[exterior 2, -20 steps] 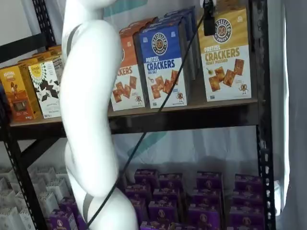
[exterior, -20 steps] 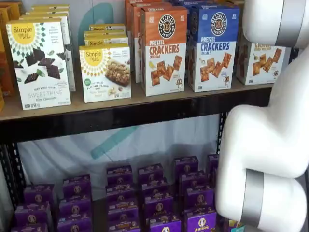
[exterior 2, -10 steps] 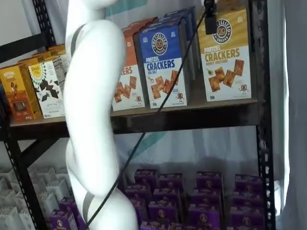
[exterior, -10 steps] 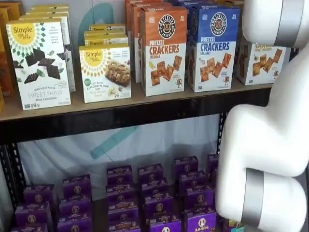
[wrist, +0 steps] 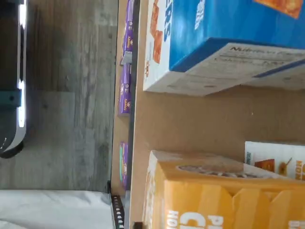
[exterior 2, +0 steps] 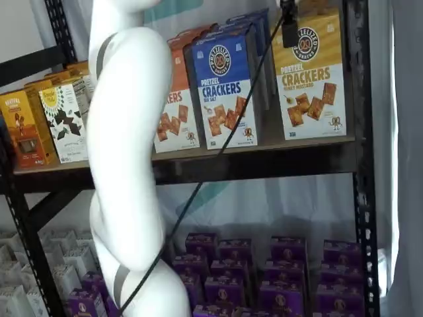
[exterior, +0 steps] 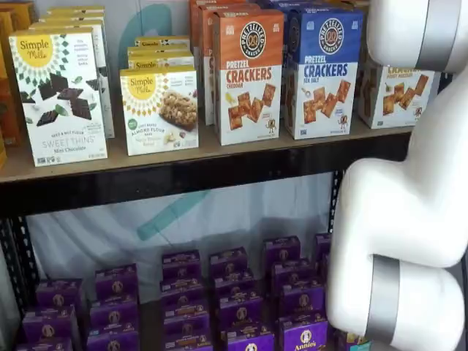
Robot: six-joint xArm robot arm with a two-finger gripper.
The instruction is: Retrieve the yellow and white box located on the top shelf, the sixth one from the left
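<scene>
Yellow and white box (exterior 2: 312, 72) stands upright at the right end of the top shelf (exterior 2: 264, 162), just inside the black upright (exterior 2: 360, 132), with the blue cracker box (exterior 2: 225, 86) near it on one side and a strip of bare board between them. In a shelf view the same box (exterior: 398, 99) shows only its lower white part with brown crackers; the white arm (exterior: 409, 219) covers the rest. A black finger of the gripper (exterior 2: 289, 25) hangs from the top edge over the box's upper left corner, a cable (exterior 2: 218, 152) trailing down from it. Only that one finger shows, so cannot tell whether the pincer is released or clenched, nor whether it touches the box. Wrist view, turned on its side: yellow carton top (wrist: 224, 195) close to the lens, blue box (wrist: 224, 43) across the bare shelf board (wrist: 190, 119), purple boxes (wrist: 125, 90) on the lower level past the board's edge. Orange cracker box (exterior: 247, 77) stands beside the blue one.
</scene>
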